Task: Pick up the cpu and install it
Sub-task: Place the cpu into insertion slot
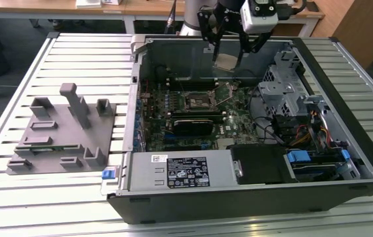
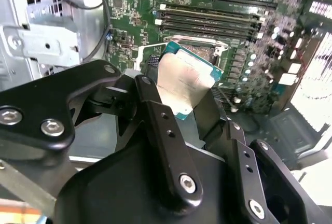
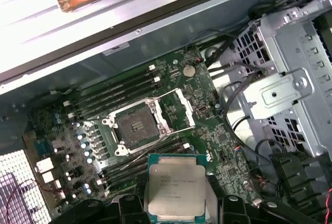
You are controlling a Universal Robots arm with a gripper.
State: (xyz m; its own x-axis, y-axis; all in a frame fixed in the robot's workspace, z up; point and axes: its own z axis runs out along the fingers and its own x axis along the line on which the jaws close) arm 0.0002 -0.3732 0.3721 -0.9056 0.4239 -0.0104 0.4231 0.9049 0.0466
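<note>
My gripper (image 1: 228,60) hangs over the back of the open computer case (image 1: 371,168), shut on the cpu (image 1: 227,60). The cpu (image 3: 175,189) is a flat square chip with a pale silver top and a green rim; in both wrist views it sits between the black fingers (image 2: 166,130). Below it on the green motherboard (image 3: 207,130) lies the open cpu socket (image 3: 136,125), its metal frame swung up. In the second wrist view the cpu (image 2: 185,81) covers most of the socket. The chip is well above the board, not touching it.
A grey plastic fixture (image 1: 61,133) stands on the slatted table at the exterior view's left. Inside the case are a power supply (image 1: 183,170), a metal drive cage (image 1: 292,94), cables (image 1: 311,128) and black memory slots (image 3: 116,92) beside the socket.
</note>
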